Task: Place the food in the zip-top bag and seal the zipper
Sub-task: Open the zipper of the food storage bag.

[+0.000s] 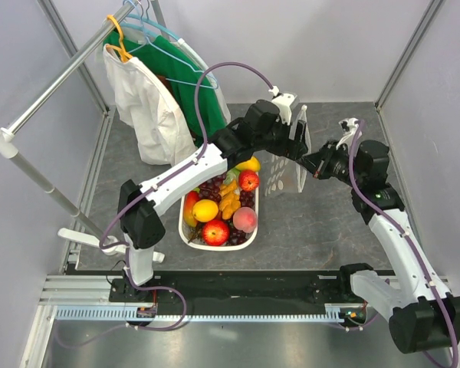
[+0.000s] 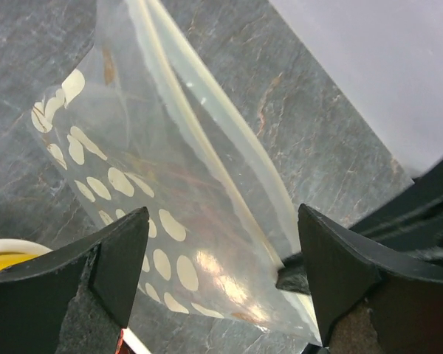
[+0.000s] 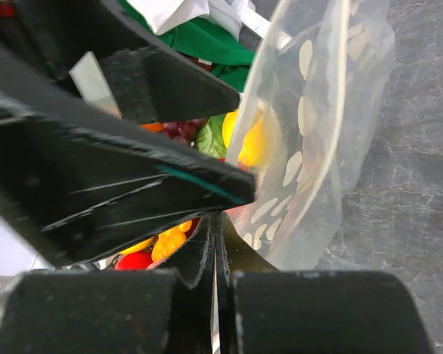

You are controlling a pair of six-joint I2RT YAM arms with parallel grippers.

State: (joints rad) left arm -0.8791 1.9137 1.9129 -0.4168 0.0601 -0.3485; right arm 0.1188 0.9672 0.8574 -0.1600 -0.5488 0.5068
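At the middle of the table (image 1: pixel 322 222), seen from above, the zip-top bag (image 1: pixel 282 172) stands on edge, held up just beside the white slotted basket (image 1: pixel 215 248), at about 1 o'clock from it. The food (image 1: pixel 215 231) lies in that basket, outside the bag: two red apples, a peach, yellow and orange fruits and dark grapes.

The right arm (image 1: pixel 391 222) reaches in from 3 o'clock. In its wrist view its jaws are pressed together on a thin edge of the bag, whose dotted film hangs off toward 1 o'clock, with yellow fruit showing through it.

The left arm (image 1: pixel 176 180) stretches over the basket to the bag's 12 o'clock end. In its wrist view its jaws stand wide apart on either side of the bag, gripping nothing. The zipper (image 2: pixel 210 151) runs as a pale straight strip between them, from 12 o'clock down toward 5 o'clock, where the right jaws pinch it.

At 11 o'clock on the table a white garment (image 1: pixel 149 115) and a green garment (image 1: pixel 188 84) hang from a rail (image 1: pixel 61 77).
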